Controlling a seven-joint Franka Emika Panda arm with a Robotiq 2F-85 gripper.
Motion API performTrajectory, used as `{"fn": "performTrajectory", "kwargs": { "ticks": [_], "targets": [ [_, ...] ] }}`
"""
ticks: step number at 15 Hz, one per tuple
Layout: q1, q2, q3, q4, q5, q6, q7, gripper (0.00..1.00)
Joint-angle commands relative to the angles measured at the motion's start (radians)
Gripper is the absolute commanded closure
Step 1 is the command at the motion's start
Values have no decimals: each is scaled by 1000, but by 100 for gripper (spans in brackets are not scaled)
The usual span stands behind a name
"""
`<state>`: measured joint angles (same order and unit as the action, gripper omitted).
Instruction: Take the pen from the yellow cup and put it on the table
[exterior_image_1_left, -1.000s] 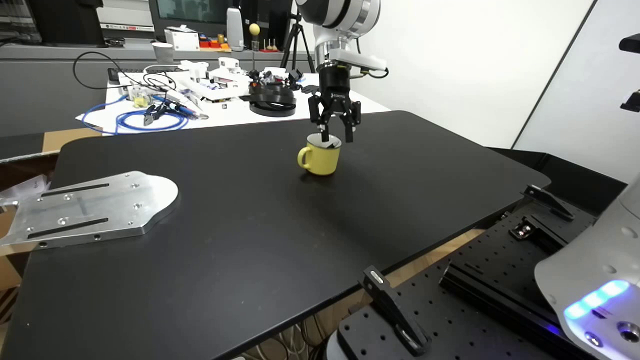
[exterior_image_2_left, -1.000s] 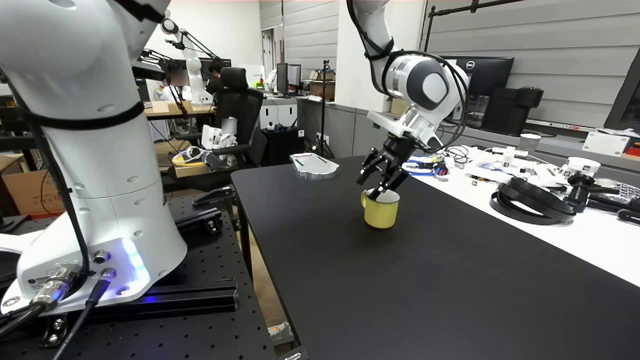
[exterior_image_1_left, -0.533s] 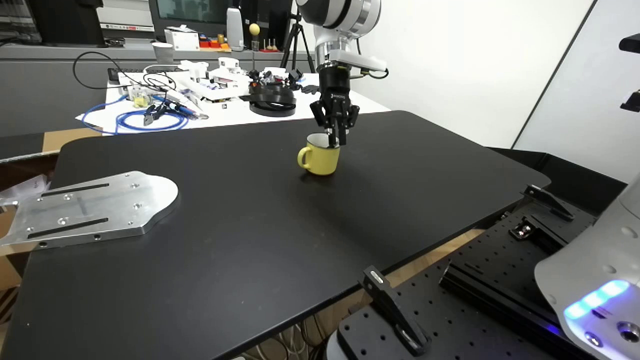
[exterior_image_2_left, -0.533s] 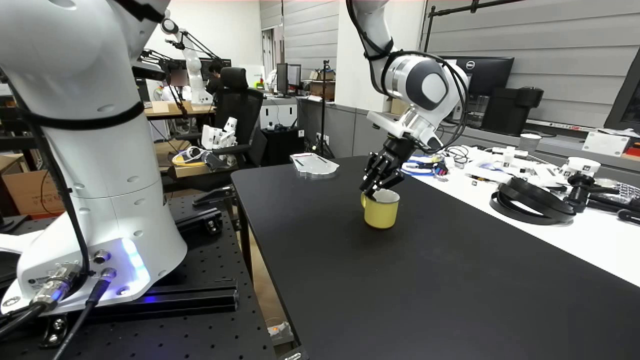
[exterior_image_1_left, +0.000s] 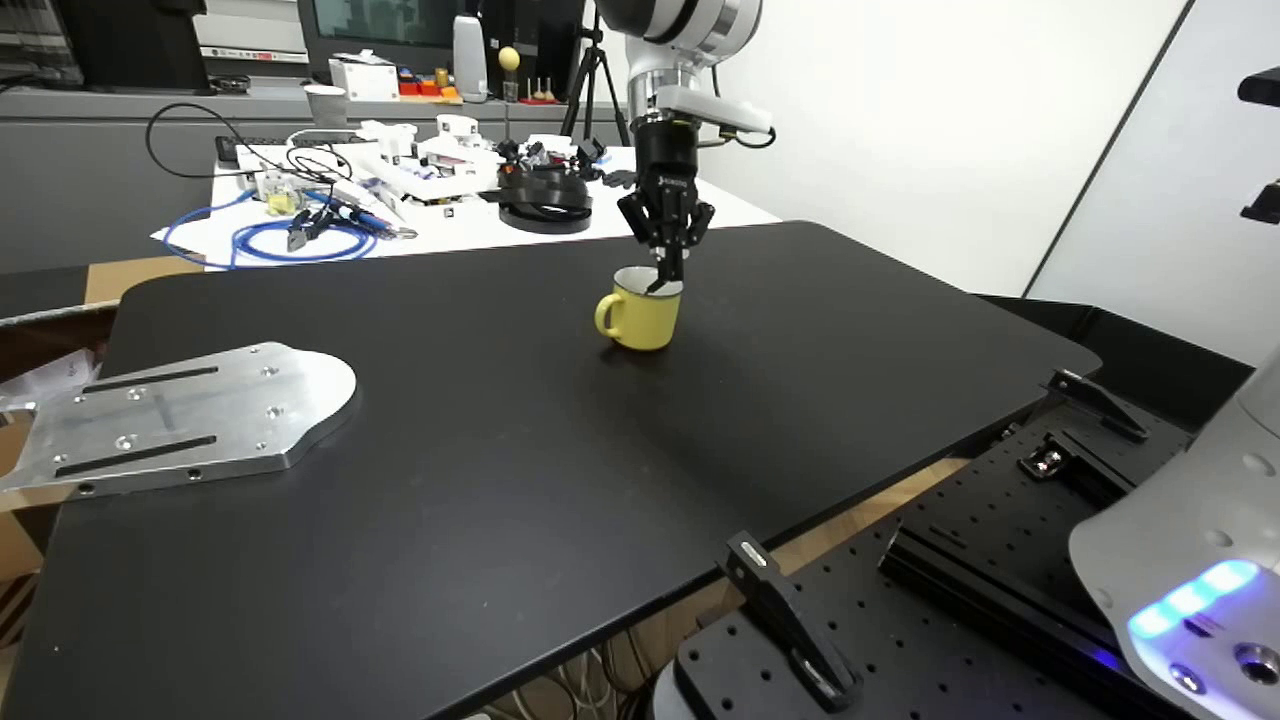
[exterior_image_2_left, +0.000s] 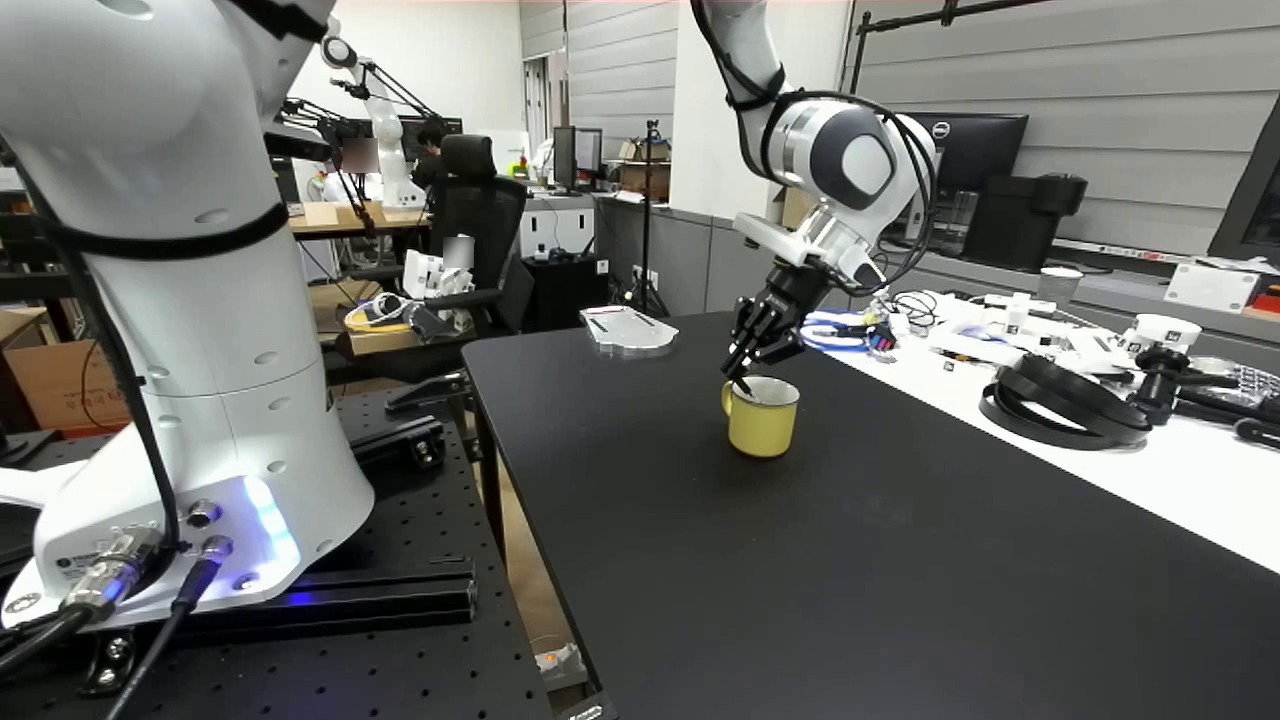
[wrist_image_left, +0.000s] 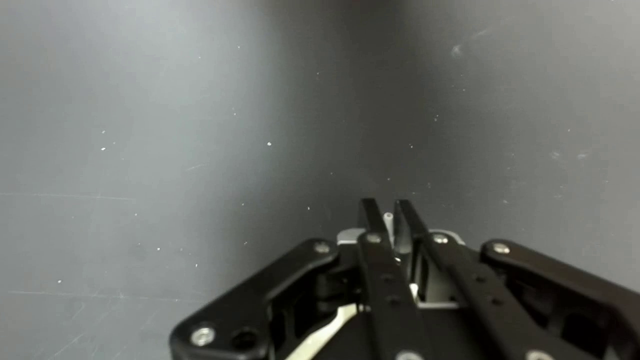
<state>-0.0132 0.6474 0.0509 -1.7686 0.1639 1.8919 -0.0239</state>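
My gripper is tilted over the yellow cup, its tips at the rim on the robot-base side in an exterior view. The jaws are nearly together, with a slim gap. In that gap the pale end of the pen shows in the wrist view, pinched between the fingers. A dark lower part of the pen slants down into the cup; its bottom end is hidden by the cup wall. The cup stands upright on the black table. A pale strip at the wrist view's bottom is unclear.
A silver metal plate lies at the table's end. A white table with cables, tools and parts borders the far edge. The robot's base stands on a perforated black platform alongside. A white wall rises behind.
The fingers have come together onto the pen over the last second. Since half a second ago the gripper has risen slightly. The cup has stayed in place.
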Motion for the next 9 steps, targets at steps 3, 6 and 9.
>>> {"fn": "performTrajectory", "kwargs": {
  "ticks": [3, 6, 9],
  "targets": [
    [-15, -120, 19, 22, 66, -154, -12, 97],
    [-17, -170, 14, 67, 107, -275, -9, 97],
    [-6, -225, 15, 83, 127, -328, -30, 97]
  ]
}}
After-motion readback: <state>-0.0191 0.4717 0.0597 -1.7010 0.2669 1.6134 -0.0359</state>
